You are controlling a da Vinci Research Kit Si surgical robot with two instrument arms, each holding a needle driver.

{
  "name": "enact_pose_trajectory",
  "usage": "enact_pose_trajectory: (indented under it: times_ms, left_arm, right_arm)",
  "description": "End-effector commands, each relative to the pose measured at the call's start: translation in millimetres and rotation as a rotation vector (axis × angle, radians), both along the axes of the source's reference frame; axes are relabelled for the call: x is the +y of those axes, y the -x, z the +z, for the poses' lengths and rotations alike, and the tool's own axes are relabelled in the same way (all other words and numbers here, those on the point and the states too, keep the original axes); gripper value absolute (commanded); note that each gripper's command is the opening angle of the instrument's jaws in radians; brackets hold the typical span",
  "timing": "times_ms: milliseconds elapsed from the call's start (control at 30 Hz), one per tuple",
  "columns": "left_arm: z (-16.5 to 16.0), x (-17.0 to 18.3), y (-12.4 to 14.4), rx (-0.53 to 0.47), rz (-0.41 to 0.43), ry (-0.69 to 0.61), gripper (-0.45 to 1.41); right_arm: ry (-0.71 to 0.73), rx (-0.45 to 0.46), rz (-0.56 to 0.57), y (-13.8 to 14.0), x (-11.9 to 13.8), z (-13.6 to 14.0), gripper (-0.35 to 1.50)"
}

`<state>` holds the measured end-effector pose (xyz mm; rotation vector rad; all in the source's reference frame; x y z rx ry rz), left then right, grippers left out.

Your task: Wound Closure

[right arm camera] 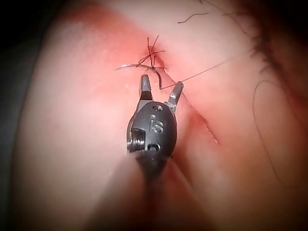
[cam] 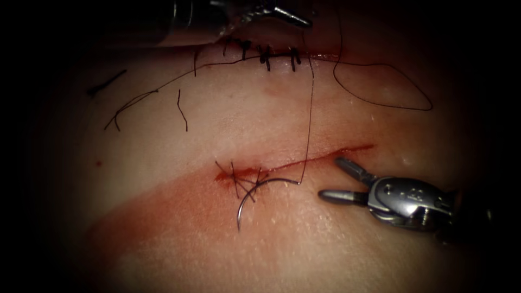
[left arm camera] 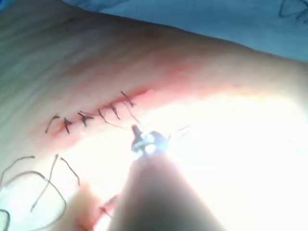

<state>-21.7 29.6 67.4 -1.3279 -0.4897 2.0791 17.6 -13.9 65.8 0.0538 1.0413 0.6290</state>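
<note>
The open cut (cam: 320, 156) runs across the tissue (cam: 260, 119), with one knotted stitch (cam: 237, 178) at its left end. The curved needle (cam: 255, 190) lies on the tissue just below that stitch, held by neither tool. Thread (cam: 310, 119) rises from the needle's right end to my left tool (cam: 301, 20) at the top, whose jaws look shut on it. My right tool (cam: 330, 177) stands open just below the cut's right part, holding nothing. In the right wrist view its open jaws (right arm camera: 161, 84) sit just short of the stitch (right arm camera: 151, 53) and needle (right arm camera: 132, 66).
An older cut (cam: 266, 55), closed by several stitches, lies near the left tool, and its stitch row (left arm camera: 91, 115) shows in the left wrist view. Cut thread ends (cam: 182, 111) lie at the upper left. A slack thread loop (cam: 391, 87) lies at the upper right. Red fluid (cam: 179, 206) stains the tissue.
</note>
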Motion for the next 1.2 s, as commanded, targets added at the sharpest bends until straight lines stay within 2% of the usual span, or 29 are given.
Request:
enact_pose_trajectory:
  times_ms: [33, 133, 233, 333, 400, 467, 533, 567, 633, 733, 767, 800, 967, 1200]
  left_arm:
    - [0.3, -2.0, -0.5, 0.001, 0.023, 0.037, 1.21]
    - [0.1, -7.6, -2.7, 0.012, 0.047, 0.071, 1.16]
    - [1.0, -15.5, -4.8, 0.027, 0.073, 0.119, 1.08]
    - [2.2, -20.2, -5.2, 0.045, 0.079, 0.153, 0.98]
    - [4.2, -25.3, -4.5, 0.037, 0.119, 0.177, 0.67]
    - [5.1, -27.2, -3.8, 0.022, 0.144, 0.191, 0.44]
    - [5.7, -28.7, -3.3, 0.020, 0.143, 0.188, 0.25]
    - [6.2, -29.6, -3.0, 0.022, 0.131, 0.164, 0.10]
    - [7.0, -30.6, -2.9, 0.026, 0.108, 0.121, 0.05]
    - [7.9, -30.9, -3.0, 0.041, 0.082, 0.076, 0.07]
    - [8.5, -30.6, -3.1, 0.065, 0.042, 0.051, 0.12]
    - [9.1, -30.4, -3.1, 0.095, 0.017, 0.051, 0.25]
    - [9.7, -30.7, -2.5, 0.130, 0.002, 0.040, 0.72]
    - [10.4, -29.6, -2.7, 0.196, -0.053, -0.010, 0.81]
  right_arm:
    - [-0.002, 0.002, -0.001, -0.5, -0.9, 0.7, 1.48]
    - [-0.001, 0.002, -0.001, -0.5, -0.9, 0.8, 1.48]
    - [0.001, 0.001, 0.000, -0.6, -1.0, 1.1, 1.48]
    - [0.003, 0.000, -0.002, -0.7, -1.3, 1.4, 1.48]
    - [0.005, -0.003, -0.007, -0.7, -1.6, 1.9, 1.48]
    - [0.004, -0.006, -0.011, -0.6, -1.8, 2.1, 1.48]
    - [0.004, -0.008, -0.013, -0.6, -1.9, 2.1, 1.48]
    - [0.005, -0.007, -0.014, -0.6, -2.0, 2.1, 1.48]
    - [0.004, -0.009, -0.016, -0.6, -2.2, 2.2, 1.48]
    - [0.004, -0.009, -0.016, -0.7, -2.2, 2.2, 1.48]
    - [0.005, -0.009, -0.015, -0.8, -2.3, 2.2, 1.48]
    - [0.007, -0.010, -0.014, -1.1, -2.5, 2.3, 1.48]
    - [0.002, -0.020, -0.024, -1.5, -3.0, 2.6, 1.48]
    - [0.002, -0.022, -0.025, -1.8, -3.2, 2.6, 1.48]
